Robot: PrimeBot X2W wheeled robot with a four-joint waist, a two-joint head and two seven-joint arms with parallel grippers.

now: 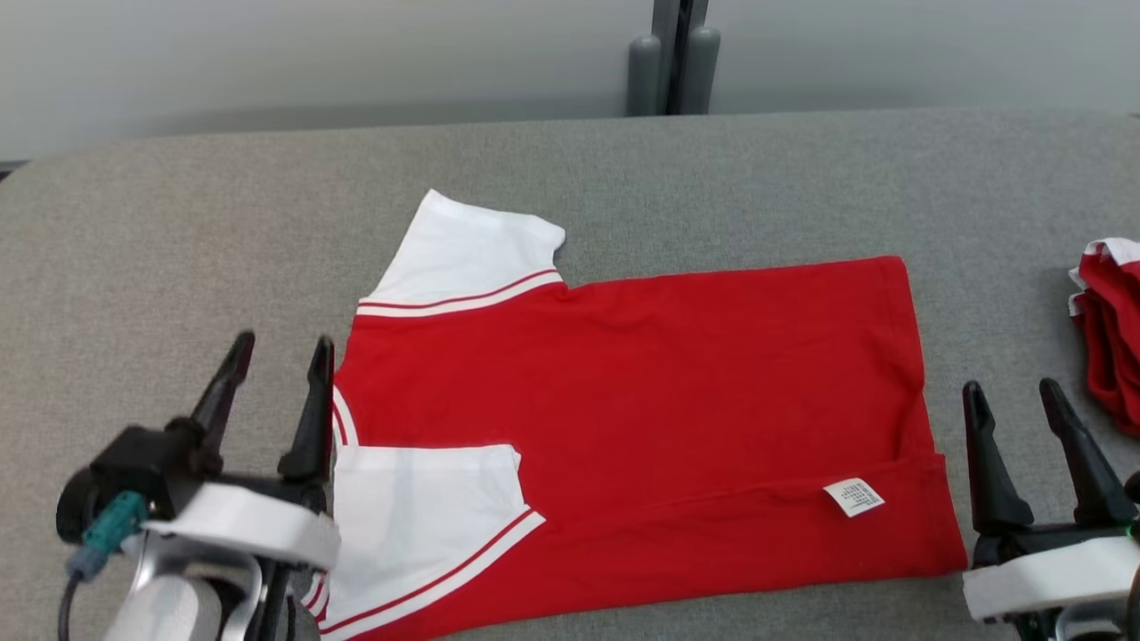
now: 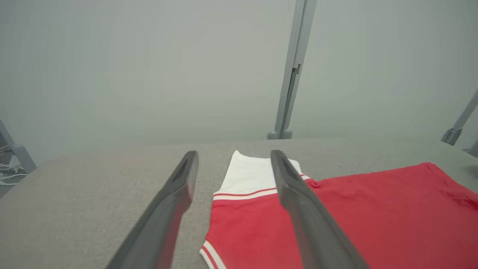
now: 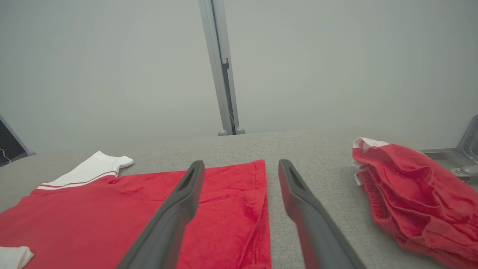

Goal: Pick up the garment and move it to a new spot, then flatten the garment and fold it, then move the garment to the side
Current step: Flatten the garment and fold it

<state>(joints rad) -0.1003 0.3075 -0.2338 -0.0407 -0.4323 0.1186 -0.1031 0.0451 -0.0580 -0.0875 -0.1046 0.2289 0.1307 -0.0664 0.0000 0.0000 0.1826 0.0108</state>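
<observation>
The garment (image 1: 641,392), a red T-shirt with white sleeves, lies spread flat on the grey table (image 1: 178,231), neck end to the left, hem to the right. Its near edge is folded over, with one white sleeve (image 1: 419,516) lying on the red body and a small white label (image 1: 853,497) showing near the hem. My left gripper (image 1: 280,352) stands open just left of the shoulder edge, holding nothing. My right gripper (image 1: 1013,390) stands open just right of the hem corner, also holding nothing. The left wrist view shows the far sleeve (image 2: 250,175); the right wrist view shows the hem (image 3: 239,209).
A second red and white garment (image 1: 1109,329) lies crumpled at the table's right edge, close to my right gripper; it is also in the right wrist view (image 3: 414,201). A grey post (image 1: 672,58) stands behind the table's far edge against a pale wall.
</observation>
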